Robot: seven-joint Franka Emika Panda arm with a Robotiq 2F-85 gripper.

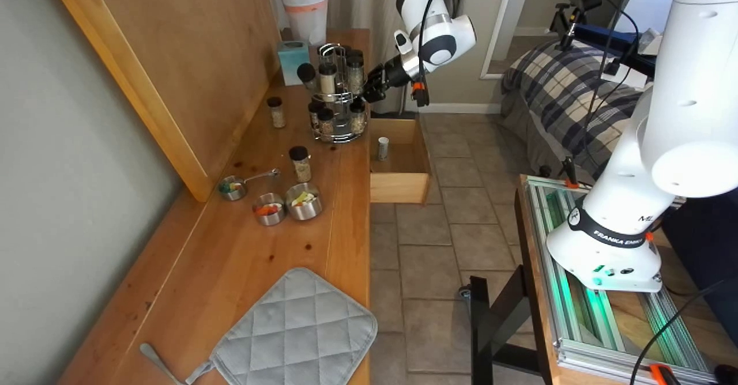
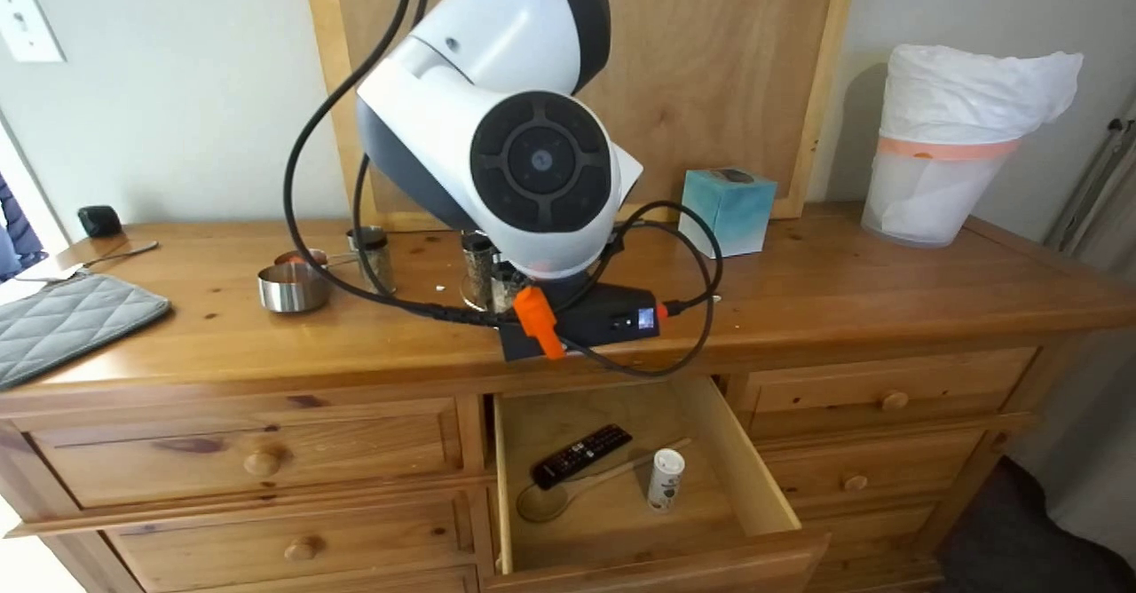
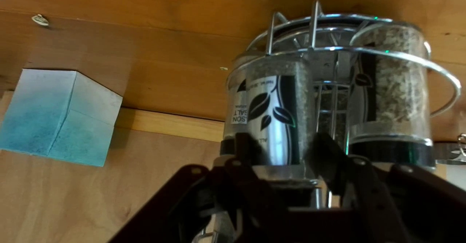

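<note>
The end effector (image 3: 284, 151) reaches in at a round wire rack (image 3: 338, 48), with its black fingertips (image 3: 322, 150) apart, one on each side of a clear spice jar (image 3: 275, 108). I cannot tell whether they press on it. The jar has a silver and black label with leaves and stands in the lower tier of the rack. Partly behind it is a salt jar (image 3: 233, 104), and on its other side stands a jar of pale flakes (image 3: 400, 79). The upper tier holds more jars with dark lids (image 1: 327, 82), seen in an exterior view.

The rack stands on a wooden table (image 1: 230, 281). Near it are a blue and white tissue box (image 1: 293, 59) and a small jar (image 1: 277, 114). Farther along stand a lone jar (image 1: 301, 169), two metal cups (image 1: 307, 212) just beside each other, and a measuring cup (image 1: 233, 195) with a long handle. Beyond these lies a gray quilted pot holder (image 1: 300, 327).

A lined bin (image 2: 914, 189) stands near one end of the table. Below the tabletop, a drawer (image 2: 750, 473) is pulled out, with a remote (image 2: 581, 457), a wooden spoon (image 2: 543, 502) and an upright white shaker (image 2: 664, 482) inside.
</note>
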